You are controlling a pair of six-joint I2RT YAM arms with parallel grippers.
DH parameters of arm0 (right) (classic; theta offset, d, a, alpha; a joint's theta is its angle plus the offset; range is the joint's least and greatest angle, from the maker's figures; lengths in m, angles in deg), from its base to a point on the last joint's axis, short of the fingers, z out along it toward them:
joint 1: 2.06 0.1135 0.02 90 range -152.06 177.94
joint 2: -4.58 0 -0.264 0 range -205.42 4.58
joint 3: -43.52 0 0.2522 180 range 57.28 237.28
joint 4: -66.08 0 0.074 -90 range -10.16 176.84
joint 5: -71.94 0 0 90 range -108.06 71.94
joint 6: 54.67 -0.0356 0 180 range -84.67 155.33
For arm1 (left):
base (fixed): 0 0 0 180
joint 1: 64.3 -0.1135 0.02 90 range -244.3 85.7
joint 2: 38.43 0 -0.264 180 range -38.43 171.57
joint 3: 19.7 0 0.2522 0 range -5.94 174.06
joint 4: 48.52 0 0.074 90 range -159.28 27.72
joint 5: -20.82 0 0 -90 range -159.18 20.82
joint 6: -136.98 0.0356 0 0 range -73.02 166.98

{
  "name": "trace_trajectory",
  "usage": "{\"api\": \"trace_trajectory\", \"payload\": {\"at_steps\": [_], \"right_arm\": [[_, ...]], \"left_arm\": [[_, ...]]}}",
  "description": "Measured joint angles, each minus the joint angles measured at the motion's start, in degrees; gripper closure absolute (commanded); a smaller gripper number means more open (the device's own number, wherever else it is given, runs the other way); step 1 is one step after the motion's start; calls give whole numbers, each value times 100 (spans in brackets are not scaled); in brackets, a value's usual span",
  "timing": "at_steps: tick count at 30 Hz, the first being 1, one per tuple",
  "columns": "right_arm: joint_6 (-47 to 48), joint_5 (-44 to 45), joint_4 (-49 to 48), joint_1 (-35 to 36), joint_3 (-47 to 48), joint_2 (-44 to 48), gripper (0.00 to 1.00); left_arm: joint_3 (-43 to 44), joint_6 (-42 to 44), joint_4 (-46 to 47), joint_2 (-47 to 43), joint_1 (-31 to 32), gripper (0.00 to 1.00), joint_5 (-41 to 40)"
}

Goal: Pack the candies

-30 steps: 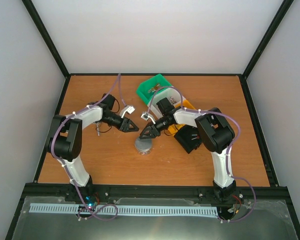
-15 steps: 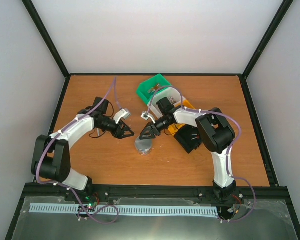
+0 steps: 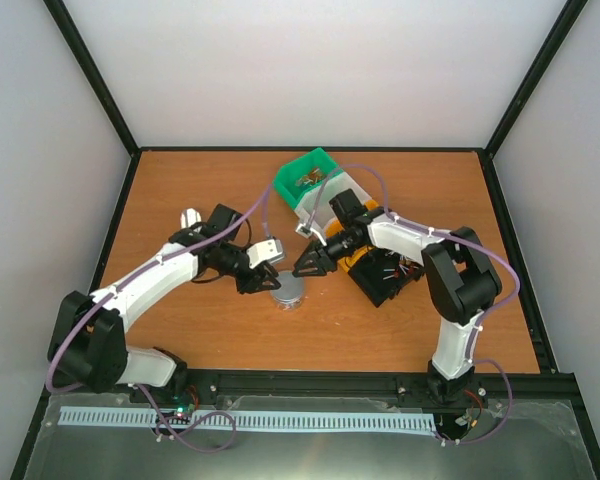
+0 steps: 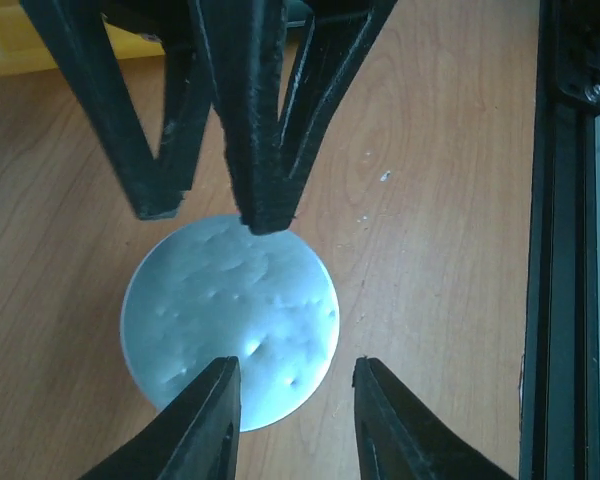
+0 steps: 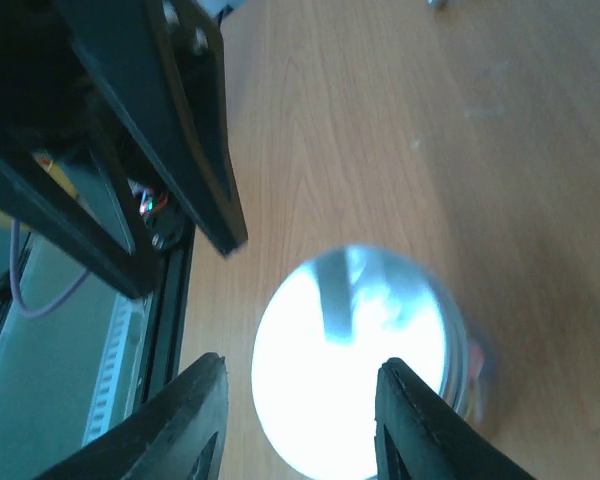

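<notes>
A brown wooden worktop (image 3: pixel 170 190) lies inside a black frame (image 3: pixel 310 150), with plain white walls (image 3: pixel 320 70) on three sides. It carries one round silver-lidded jar (image 3: pixel 288 290) and four bins behind and to the right of the jar: one green bin (image 3: pixel 298 172), one white bin (image 3: pixel 323 200), one orange bin (image 3: pixel 373 208) and one black bin (image 3: pixel 380 285). The candies (image 3: pixel 308 180), too small to count, lie in the green bin. Two hands meet over the jar, the left hand (image 4: pixel 295 375) from its left and the right hand (image 5: pixel 300 365) from its right, each with fingers apart and nothing between them.
</notes>
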Motion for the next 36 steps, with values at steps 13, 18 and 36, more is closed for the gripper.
{"api": "trace_trajectory", "payload": {"at_steps": [13, 18, 36], "right_arm": [[144, 44, 138, 31, -693, 304, 69], [142, 59, 90, 48, -708, 219, 70], [286, -133, -94, 46, -863, -22, 67]], "left_arm": [[-177, 197, 280, 197, 769, 71, -1003], [-195, 267, 354, 367, 909, 72, -1300], [-234, 717, 671, 466, 1060, 73, -1786]]}}
